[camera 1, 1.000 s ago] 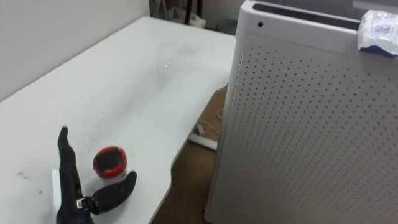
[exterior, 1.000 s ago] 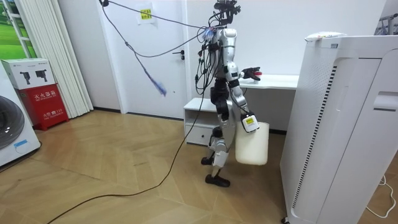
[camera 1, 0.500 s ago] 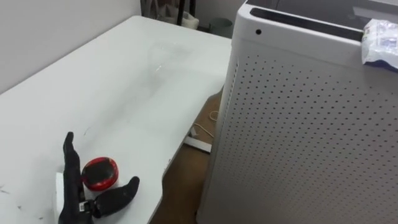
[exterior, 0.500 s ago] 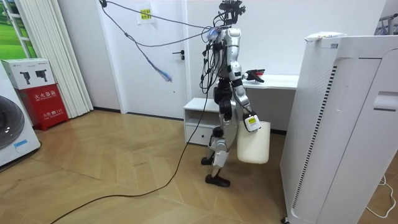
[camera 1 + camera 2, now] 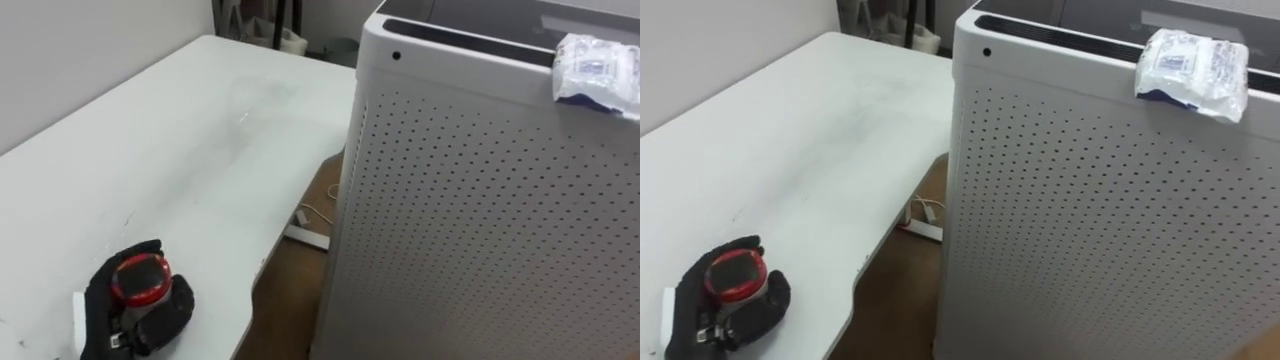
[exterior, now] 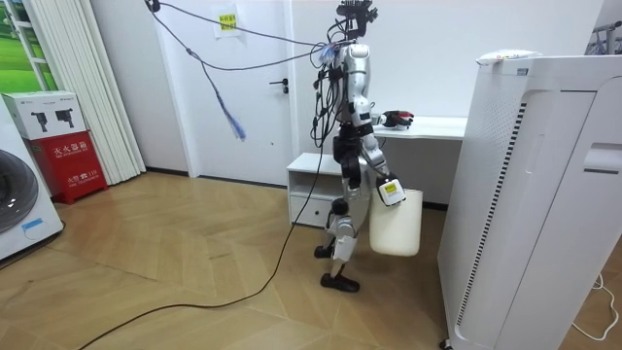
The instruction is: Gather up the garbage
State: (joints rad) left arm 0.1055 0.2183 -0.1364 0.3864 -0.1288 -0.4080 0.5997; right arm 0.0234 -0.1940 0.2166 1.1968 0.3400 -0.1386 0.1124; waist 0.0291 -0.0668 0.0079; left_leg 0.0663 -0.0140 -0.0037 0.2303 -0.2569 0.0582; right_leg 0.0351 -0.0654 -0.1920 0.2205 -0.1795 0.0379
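Left eye view: left hand [image 5: 135, 305], black, sits at 7 o'clock on the white rectangular tabletop [image 5: 180, 150], near its front edge. Its fingers and thumb are curled round the small clear jar with a red-rimmed, dark-centred lid [image 5: 140, 279]; the jar rests on the table inside that grasp. Toward 3 o'clock from the hand, across a floor gap, stands a tall white perforated plastic cabinet [image 5: 480, 220]. On the cabinet's top, at 1 o'clock, lies a crumpled clear plastic packet with blue print [image 5: 595, 70]. Room view: the robot stands at the table. Right hand [image 6: 387, 191] hangs at hip height, at the rim of a white plastic bin [image 6: 398, 228]; its fingers grip the rim.
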